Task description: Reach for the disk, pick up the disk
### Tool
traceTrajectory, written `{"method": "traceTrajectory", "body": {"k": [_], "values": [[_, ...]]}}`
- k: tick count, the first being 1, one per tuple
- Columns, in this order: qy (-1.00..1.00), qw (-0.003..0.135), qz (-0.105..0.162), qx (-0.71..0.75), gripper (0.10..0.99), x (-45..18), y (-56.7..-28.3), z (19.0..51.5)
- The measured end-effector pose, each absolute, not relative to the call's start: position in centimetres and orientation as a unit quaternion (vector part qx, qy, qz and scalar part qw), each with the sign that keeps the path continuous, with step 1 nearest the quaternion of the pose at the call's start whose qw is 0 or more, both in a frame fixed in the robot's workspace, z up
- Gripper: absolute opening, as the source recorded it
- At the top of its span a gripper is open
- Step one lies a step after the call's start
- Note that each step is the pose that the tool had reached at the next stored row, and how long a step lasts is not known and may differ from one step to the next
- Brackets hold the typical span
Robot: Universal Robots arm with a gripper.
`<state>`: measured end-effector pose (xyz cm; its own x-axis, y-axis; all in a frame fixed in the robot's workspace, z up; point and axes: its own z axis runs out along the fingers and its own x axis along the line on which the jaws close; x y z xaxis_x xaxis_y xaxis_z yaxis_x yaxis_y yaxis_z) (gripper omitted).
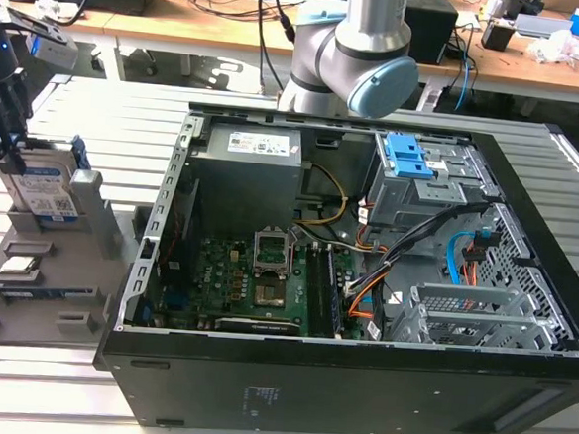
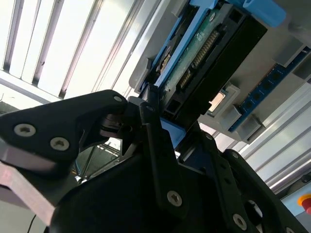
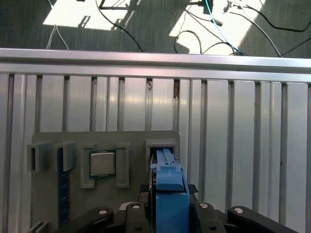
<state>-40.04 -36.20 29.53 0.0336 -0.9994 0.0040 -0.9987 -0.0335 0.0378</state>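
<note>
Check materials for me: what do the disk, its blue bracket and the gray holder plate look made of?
Disk: looks like dull silver metal, with a paper-like white-and-blue label. Bracket: bright blue plastic, smooth moulded look with a slight sheen. Holder plate: matte gray, uniform colour, probably plastic; painted metal can't be ruled out.

Exterior view high over computer case [image 1: 358,381]; both wrist views close on disk [image 3: 169,187] [image 2: 209,48].

Arm [image 1: 353,43] is standing at the exterior view's 12 o'clock. Its gripper [image 1: 6,143] is hanging at 9 o'clock, pointing downward. In the second wrist view, its fingers [image 2: 154,145] are clamping the disk [image 2: 204,53].
</note>
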Motion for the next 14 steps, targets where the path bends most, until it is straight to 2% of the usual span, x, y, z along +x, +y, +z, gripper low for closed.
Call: {"method": "traceTrajectory", "body": {"k": [14], "values": [[-0.695, 0.015, -0.012, 0.719, 0.365, -40.0, -36.2, 32.4]]}}
